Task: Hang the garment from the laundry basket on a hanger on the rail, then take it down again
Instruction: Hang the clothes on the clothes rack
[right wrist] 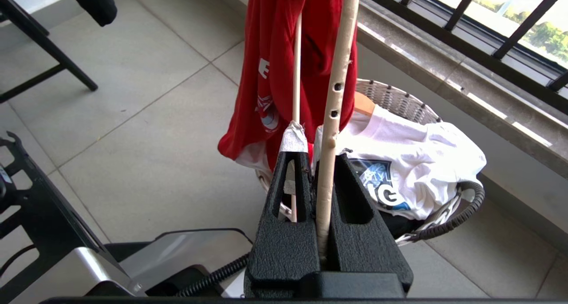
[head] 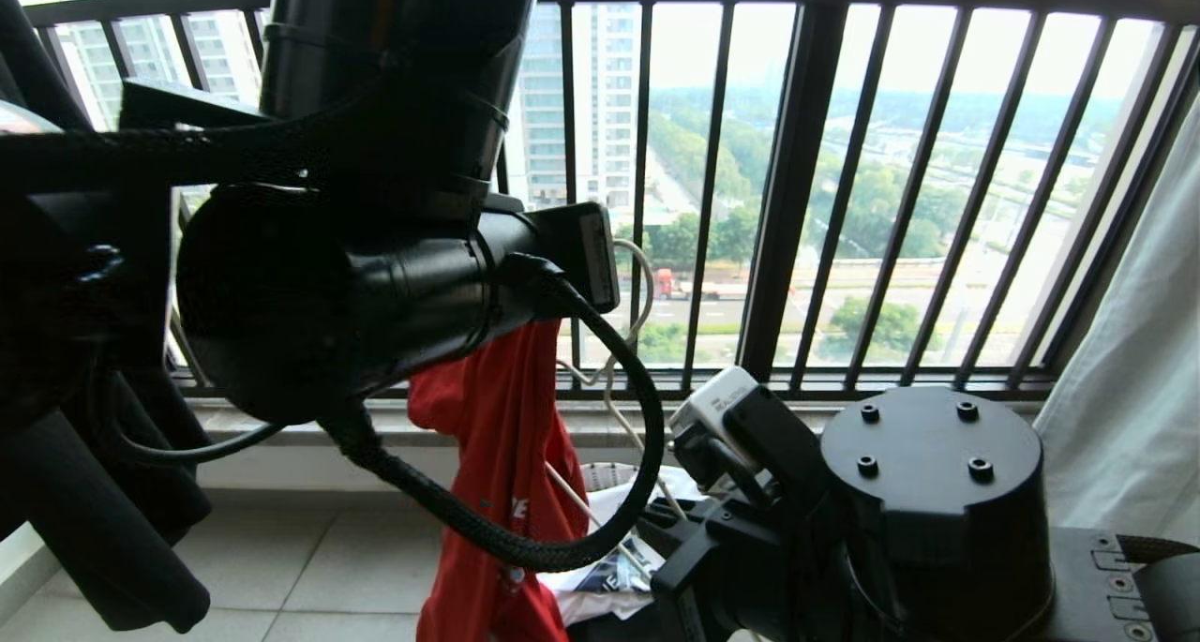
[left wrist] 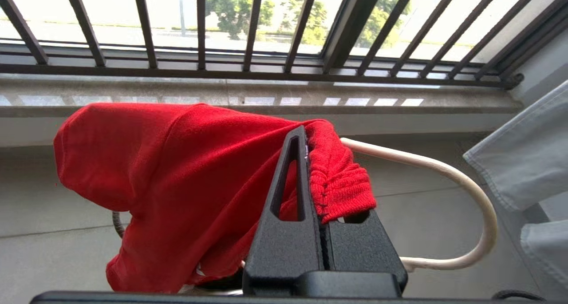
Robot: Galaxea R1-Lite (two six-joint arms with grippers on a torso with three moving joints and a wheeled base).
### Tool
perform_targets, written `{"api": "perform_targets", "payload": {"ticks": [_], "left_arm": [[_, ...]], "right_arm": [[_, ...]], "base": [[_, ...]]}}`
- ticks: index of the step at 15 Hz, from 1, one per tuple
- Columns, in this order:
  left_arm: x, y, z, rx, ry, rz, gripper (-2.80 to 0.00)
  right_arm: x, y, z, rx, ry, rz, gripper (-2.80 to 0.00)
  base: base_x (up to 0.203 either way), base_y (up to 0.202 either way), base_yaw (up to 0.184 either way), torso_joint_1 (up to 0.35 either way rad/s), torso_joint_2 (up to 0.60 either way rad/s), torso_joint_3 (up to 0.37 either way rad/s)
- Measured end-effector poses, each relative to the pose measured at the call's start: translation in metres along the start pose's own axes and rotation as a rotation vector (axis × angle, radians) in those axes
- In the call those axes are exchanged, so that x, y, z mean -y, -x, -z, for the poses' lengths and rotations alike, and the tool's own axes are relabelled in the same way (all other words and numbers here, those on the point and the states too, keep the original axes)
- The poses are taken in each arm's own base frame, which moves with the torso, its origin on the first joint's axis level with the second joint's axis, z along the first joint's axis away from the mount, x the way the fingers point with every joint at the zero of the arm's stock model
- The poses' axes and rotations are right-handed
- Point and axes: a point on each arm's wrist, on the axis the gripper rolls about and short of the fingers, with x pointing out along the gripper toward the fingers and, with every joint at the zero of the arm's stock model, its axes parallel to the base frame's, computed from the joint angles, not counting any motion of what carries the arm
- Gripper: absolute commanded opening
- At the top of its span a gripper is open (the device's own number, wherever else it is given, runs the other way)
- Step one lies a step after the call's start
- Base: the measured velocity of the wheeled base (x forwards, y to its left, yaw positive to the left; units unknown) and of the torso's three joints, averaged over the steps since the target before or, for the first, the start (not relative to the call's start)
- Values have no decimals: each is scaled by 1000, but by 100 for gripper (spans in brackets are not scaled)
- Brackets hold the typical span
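Observation:
The red garment (head: 506,417) hangs in the air in front of the window, draped over the cream hanger (head: 619,380). In the left wrist view my left gripper (left wrist: 304,133) is shut on the ribbed collar of the garment (left wrist: 177,162), and the hanger's curved hook (left wrist: 443,171) sticks out beside it. My right gripper (right wrist: 317,155) is shut on a cream bar of the hanger (right wrist: 337,73), with the garment (right wrist: 275,51) hanging just beyond its tips. Below stands the laundry basket (right wrist: 466,211). The rail is out of view.
A white shirt with blue print (right wrist: 421,162) lies in the basket. The black barred window railing (head: 797,201) and its stone sill run behind. A black garment (head: 94,492) hangs at the left and a pale cloth (head: 1125,389) at the right. My left arm blocks much of the head view.

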Motion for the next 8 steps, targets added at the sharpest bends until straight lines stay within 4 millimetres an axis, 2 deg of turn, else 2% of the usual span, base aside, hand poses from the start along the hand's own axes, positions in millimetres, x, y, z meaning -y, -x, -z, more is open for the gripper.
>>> {"api": "perform_targets", "payload": {"ticks": [8], "left_arm": [[-8, 37, -14, 36, 32, 91, -280]], "right_arm": [[-7, -14, 13, -58, 11, -9, -280]], "base": [[0, 0, 0, 0, 0, 0]]}}
